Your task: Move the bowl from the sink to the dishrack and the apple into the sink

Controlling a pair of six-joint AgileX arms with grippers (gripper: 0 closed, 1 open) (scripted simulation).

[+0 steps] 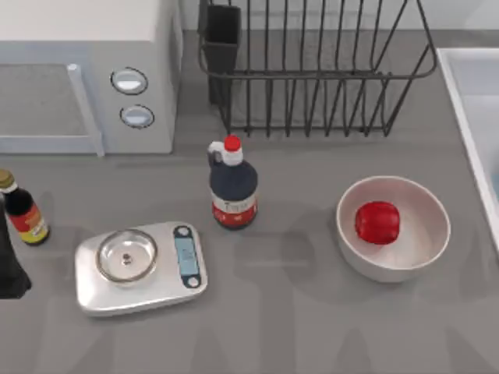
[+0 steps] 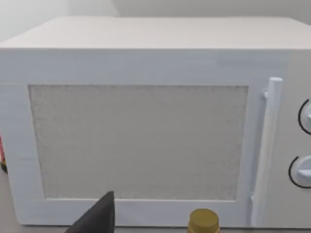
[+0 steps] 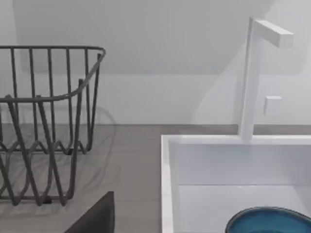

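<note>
- glossy, blocky red apple (image 1: 377,222) sits in the smooth round white bowl (image 1: 394,227), right on the grey surface (image 1: 281,312).
- teal-blue bowl (image 3: 268,221) lies in the pale, raised-rim sink (image 3: 167,184) — far right.
- black wire dishrack (image 1: 312,74) stands far, centre.
- jaws' state: cannot tell.

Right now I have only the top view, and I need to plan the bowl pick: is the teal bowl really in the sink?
Observer: Yes. The right wrist view shows the bowl inside the sink, opening up.
Operator: Does anything stand near it that I should avoid?
Observer: A white faucet rises from the sink's far rim. The bowl lies nearer the camera than the faucet's post.
</note>
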